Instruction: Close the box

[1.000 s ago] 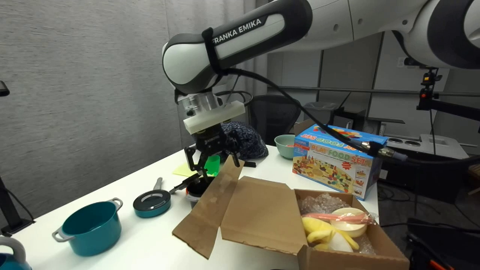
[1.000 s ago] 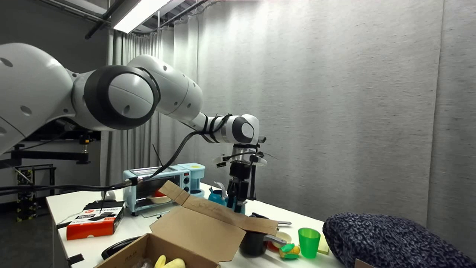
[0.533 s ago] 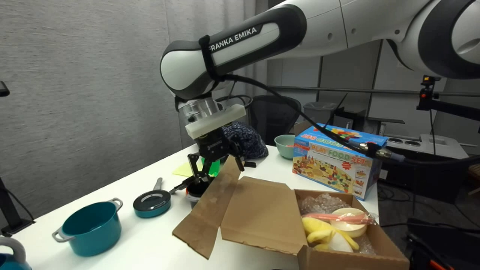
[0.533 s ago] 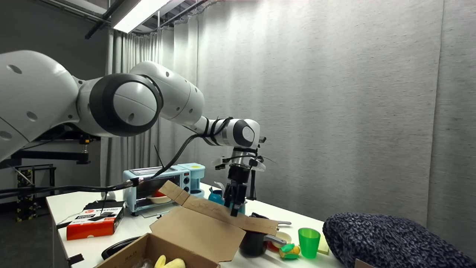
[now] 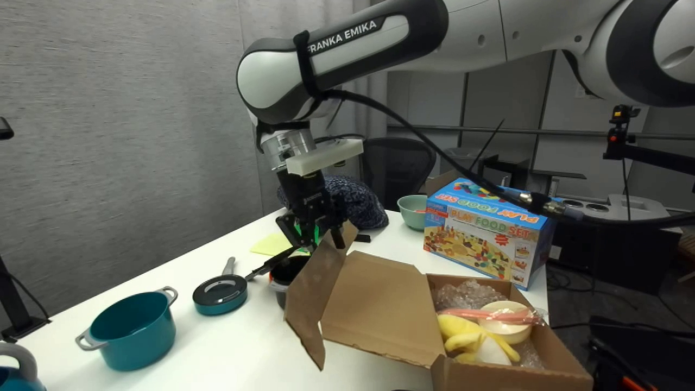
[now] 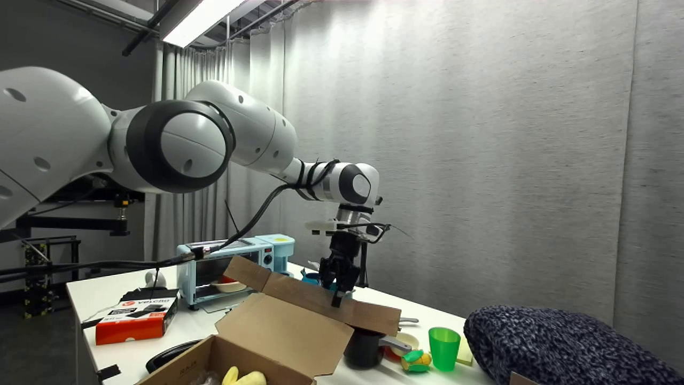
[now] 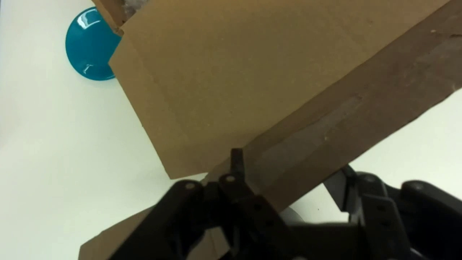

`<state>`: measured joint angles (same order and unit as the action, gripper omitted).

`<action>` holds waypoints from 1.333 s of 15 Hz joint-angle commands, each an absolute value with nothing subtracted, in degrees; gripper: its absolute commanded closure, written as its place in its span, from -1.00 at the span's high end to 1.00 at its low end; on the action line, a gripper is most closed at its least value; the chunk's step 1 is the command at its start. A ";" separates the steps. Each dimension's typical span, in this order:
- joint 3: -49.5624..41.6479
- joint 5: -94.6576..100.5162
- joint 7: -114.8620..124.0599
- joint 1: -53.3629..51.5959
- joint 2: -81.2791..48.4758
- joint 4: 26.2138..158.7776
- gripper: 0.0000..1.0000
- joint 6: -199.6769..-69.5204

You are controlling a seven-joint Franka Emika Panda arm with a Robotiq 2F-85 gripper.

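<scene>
Found the box point(image 5: 491, 378) on the counter point(image 5: 228, 358), between four and five o'clock in an exterior view, partly cut off by the lower edge and open at the top. Traced the hinged side from about eleven o'clock to five — could not be sure of that as the long axis of the body. Saw the large flap point(image 5: 383, 309) laid outward from that side, pointing between nine and ten o'clock, away from the opening. Saw beyond the crease a narrower strip point(image 5: 315, 296) tilted up from the flap, running lengthwise from about one o'clock to seven there, and from two o'clock to eight in the wrist view.

Found the tool point(image 7: 290, 165) at this strip with fingers point(image 7: 237, 164) spread apart, one to each face, and the cardboard passing between — could not tell about touch on either side.

Noted inside the box some bubble wrap point(image 5: 469, 296) toward eleven o'clock, a cream bowl point(image 5: 507, 330) toward three and yellow pieces point(image 5: 456, 326) toward eight. Noted also, in the same view, a teal pot point(image 5: 136, 342) at eight o'clock, a small pan point(image 5: 220, 298) nearer the middle, and a printed play-food carton point(image 5: 472, 239) between three and four. Saw a green cup point(image 6: 444, 348) at five o'clock in an exterior view.
</scene>
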<state>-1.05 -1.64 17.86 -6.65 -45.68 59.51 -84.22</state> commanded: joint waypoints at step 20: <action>2.45 -2.49 -8.67 -2.29 -31.92 61.86 -0.98 -73.94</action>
